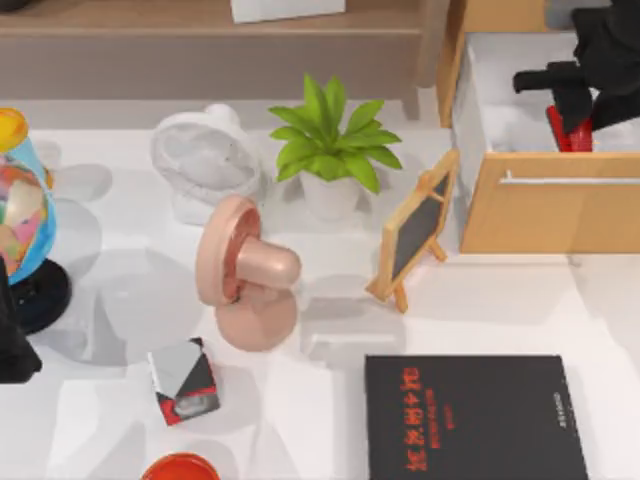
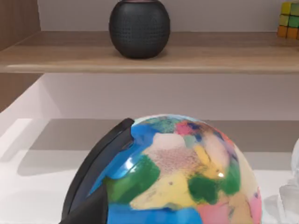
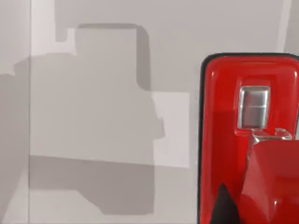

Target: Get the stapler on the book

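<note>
Red stapler point(image 1: 565, 130) lies lengthwise front-to-back inside wooden box point(image 1: 540, 215); book point(image 1: 475, 420) well apart.

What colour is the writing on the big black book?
Red, with a little white print along one edge of the book. The top view shows it best.

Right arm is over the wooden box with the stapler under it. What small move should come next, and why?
Probably lower the right tool onto the stapler and close on it. The stapler lies inside the wooden box, far from the book, and no grip shows yet. The left arm sits parked by the globe.
</note>
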Robot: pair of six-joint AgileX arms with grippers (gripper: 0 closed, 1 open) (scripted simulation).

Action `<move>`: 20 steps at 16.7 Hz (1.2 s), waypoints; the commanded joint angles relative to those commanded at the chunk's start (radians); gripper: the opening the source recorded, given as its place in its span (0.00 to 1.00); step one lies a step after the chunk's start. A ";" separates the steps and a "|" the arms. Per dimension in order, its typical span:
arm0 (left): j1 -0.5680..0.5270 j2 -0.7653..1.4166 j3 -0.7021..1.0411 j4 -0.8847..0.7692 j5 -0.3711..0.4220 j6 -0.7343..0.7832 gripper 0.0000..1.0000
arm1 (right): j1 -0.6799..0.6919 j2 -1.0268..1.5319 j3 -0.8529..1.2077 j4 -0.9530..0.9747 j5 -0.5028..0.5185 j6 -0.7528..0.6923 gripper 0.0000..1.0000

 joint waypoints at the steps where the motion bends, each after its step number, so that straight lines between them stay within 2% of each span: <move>1: 0.000 0.000 0.000 0.000 0.000 0.000 1.00 | 0.003 -0.041 -0.013 0.009 -0.001 0.008 0.00; 10: 0.000 0.000 0.000 0.000 0.000 0.000 1.00 | 0.119 -0.450 -0.260 0.131 0.025 0.205 0.00; 20: 0.000 0.000 0.000 0.000 0.000 0.000 1.00 | 0.414 -0.696 -0.721 0.194 0.075 0.545 0.00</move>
